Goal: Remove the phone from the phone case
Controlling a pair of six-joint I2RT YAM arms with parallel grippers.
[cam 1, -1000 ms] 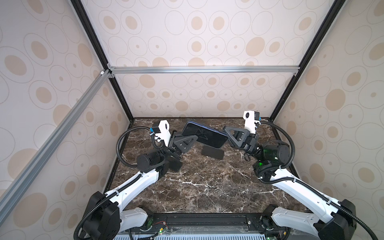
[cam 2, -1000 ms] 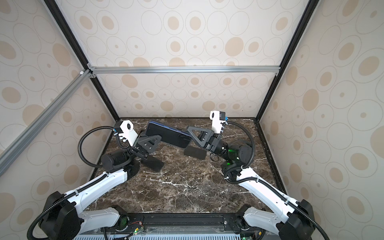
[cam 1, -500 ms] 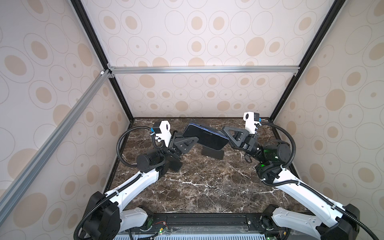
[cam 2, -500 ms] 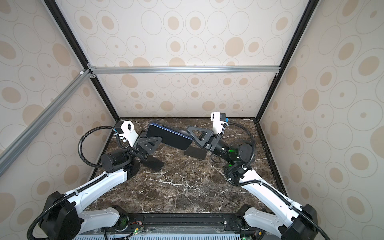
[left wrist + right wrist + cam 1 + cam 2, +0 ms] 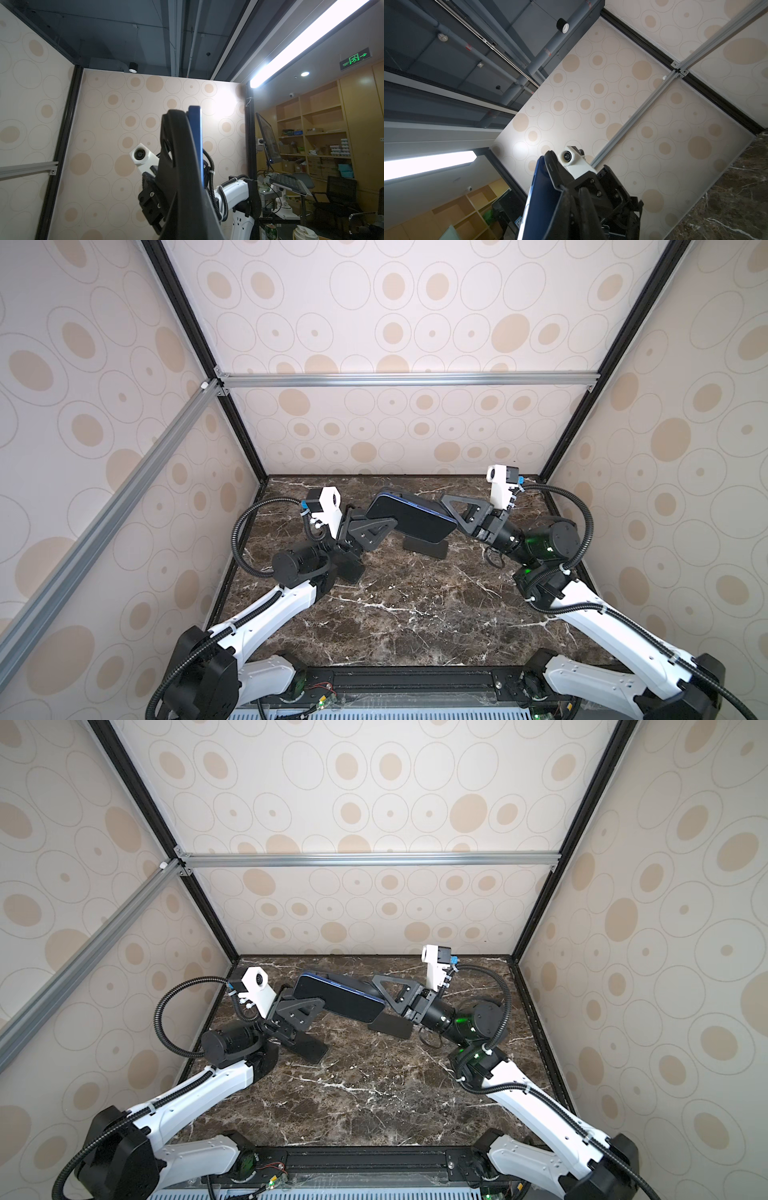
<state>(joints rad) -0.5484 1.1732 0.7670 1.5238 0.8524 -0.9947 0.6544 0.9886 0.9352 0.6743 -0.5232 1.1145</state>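
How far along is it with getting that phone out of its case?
Done: the phone is up off the table, held in the air. In hand: the left gripper pinches one end; the right gripper sits at the other end, its grip unclear. Left: nothing has visibly come off the phone, so the actual separating looks to be still ahead.

**Two White Arms With Black Joints**

The left arm (image 5: 270, 610) and the right arm (image 5: 602, 616) have smooth white shells and round black joints. A bumpy black cable (image 5: 234, 533) loops beside each one. Each wrist carries a small white camera box (image 5: 500, 485) with a round lens. The black fingers (image 5: 374, 529) look like triangles with holes. Tiny round screws (image 5: 598, 193) dot them. A green light (image 5: 536, 540) glows on the right arm.
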